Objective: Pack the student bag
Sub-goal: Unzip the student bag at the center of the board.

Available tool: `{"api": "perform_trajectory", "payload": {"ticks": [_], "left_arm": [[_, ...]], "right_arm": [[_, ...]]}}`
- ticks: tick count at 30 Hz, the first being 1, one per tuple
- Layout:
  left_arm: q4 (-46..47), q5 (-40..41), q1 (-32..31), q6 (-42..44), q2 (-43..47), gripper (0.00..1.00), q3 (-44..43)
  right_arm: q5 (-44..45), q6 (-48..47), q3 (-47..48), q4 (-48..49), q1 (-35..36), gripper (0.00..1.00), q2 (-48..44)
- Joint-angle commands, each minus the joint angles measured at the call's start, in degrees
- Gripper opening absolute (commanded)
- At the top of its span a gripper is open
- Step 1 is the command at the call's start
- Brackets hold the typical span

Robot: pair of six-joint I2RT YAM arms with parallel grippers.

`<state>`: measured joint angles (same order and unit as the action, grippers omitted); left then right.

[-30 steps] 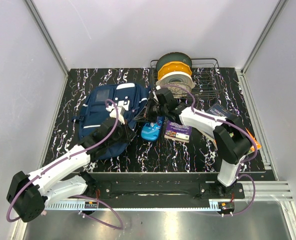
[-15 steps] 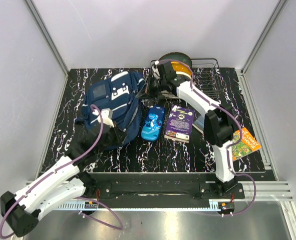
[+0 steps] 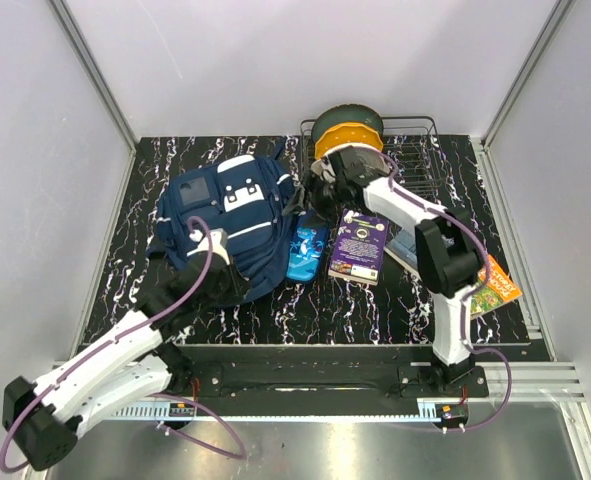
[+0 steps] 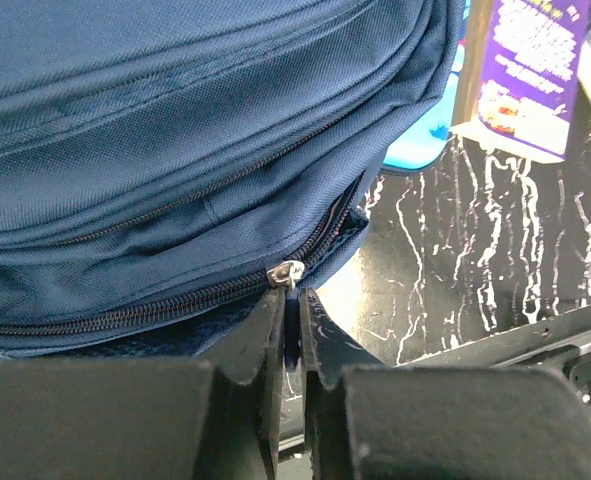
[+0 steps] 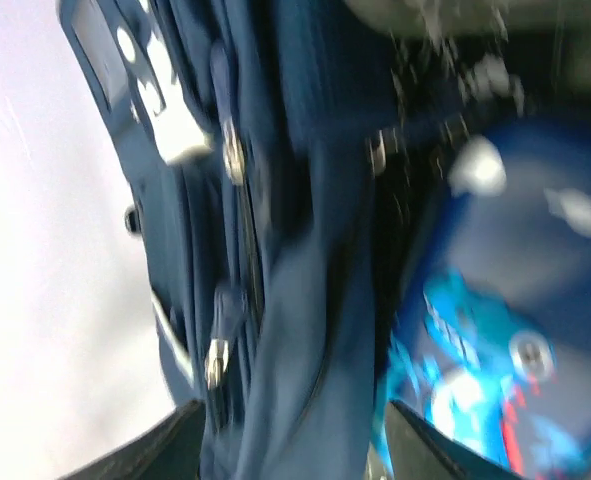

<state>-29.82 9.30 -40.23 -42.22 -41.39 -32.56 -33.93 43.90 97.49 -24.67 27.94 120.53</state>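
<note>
The student bag, navy with white patches, lies at the table's left centre. My left gripper sits at its near edge. In the left wrist view the jaws are shut on the dark blue pull tab hanging from the silver zipper slider. My right gripper is at the bag's right side. The right wrist view is blurred, but its fingers stand wide apart, the gripper open with navy bag fabric lying between them.
A bright-blue patterned pencil case lies against the bag's right edge, and a purple book lies beside it. More books lie at the right. A wire rack with plates and bowls stands at the back.
My right gripper has opened and come back from the rack toward the bag's right side. The bag has shifted and settled flatter. My left gripper stays shut and has drawn slightly nearer.
</note>
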Motion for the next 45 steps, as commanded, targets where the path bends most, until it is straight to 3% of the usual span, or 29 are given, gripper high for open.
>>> {"api": "perform_trajectory", "payload": {"ticks": [1,5,10,15,17,18,21,24,28,35,45], "left_arm": [[10.04,-3.14,-0.29,1.52,-5.27,0.00,-4.88],[13.65,-5.25,-0.55,2.58,-10.02,0.00,-7.26],[15.85,-6.40,-1.69,3.54,-12.40,0.00,-8.05],[15.76,-6.93,-2.84,4.07,-11.70,0.00,-7.26],[15.76,-7.01,-3.01,4.16,-11.52,0.00,-6.91],[15.76,-7.10,-3.10,4.16,-11.18,0.00,-6.47],[15.59,-7.19,-3.28,4.25,-10.56,0.00,-5.94],[15.59,-7.02,-3.28,4.60,-10.12,0.00,-5.68],[13.40,-5.79,-3.37,4.69,-9.59,0.00,-5.59],[4.79,-0.43,-3.19,3.81,-3.36,0.00,-2.96],[-9.89,11.87,-2.75,-5.58,-2.20,0.00,-1.90]], "right_arm": [[-0.35,4.69,-13.35,11.11,0.09,0.76,-16.36],[1.85,9.26,-28.20,16.04,2.02,0.76,-24.45],[4.22,12.78,-31.49,18.86,6.77,0.74,-25.35],[4.49,13.94,-29.83,22.48,10.10,0.55,-20.87],[4.93,13.32,-27.98,21.68,10.46,0.43,-19.73],[4.93,13.40,-27.71,21.85,10.46,0.30,-19.02],[5.37,13.14,-27.44,21.59,10.46,0.21,-18.23],[5.98,12.53,-27.62,21.67,10.38,0.00,-18.40],[7.91,9.46,-25.87,18.43,8.80,0.00,-19.63],[5.55,4.97,-19.89,13.60,-0.51,0.00,-19.54],[4.49,3.21,-17.07,11.48,-2.54,0.00,-21.74]]}}
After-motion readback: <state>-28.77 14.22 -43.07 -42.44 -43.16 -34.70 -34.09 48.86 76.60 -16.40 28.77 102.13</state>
